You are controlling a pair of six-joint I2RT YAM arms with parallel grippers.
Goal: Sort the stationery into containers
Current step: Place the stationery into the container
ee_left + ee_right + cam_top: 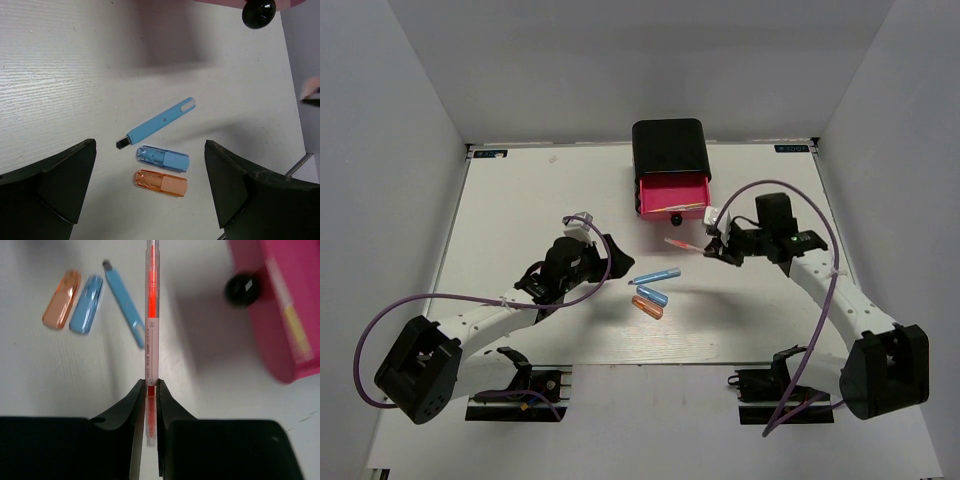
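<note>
**Right wrist view: red-pink highlighter pinched beside the open drawer**

The red-pink highlighter pen is a thin, clear plastic stick with a bright red core and a line of small print along its barrel. The right gripper has its two black fingers pressed together on the pen near one end. The rest of the pen sticks straight out from the jaws, above the table. Just beside it is the pink drawer, pulled out, made of glossy plastic, with a faceted black round knob on its front. A pale yellow strip inside the drawer may be a yellow stick, but it is too blurred here to be sure.

The top external view shows what the wrist cameras miss. The drawer slides out of a small black rounded cabinet at the far edge of the white table, and the held pen lies roughly level, just in front of the knob.

The left wrist view gives the sharpest look at the loose pieces, which rest on the table's fine wood-like grain. A slim light-blue pen with a black tip and a white clip lies at a slant. Near it are a translucent blue capsule and an orange capsule, side by side and almost touching. The left gripper hangs over these three pieces with its jaws spread wide, holding nothing.
</note>
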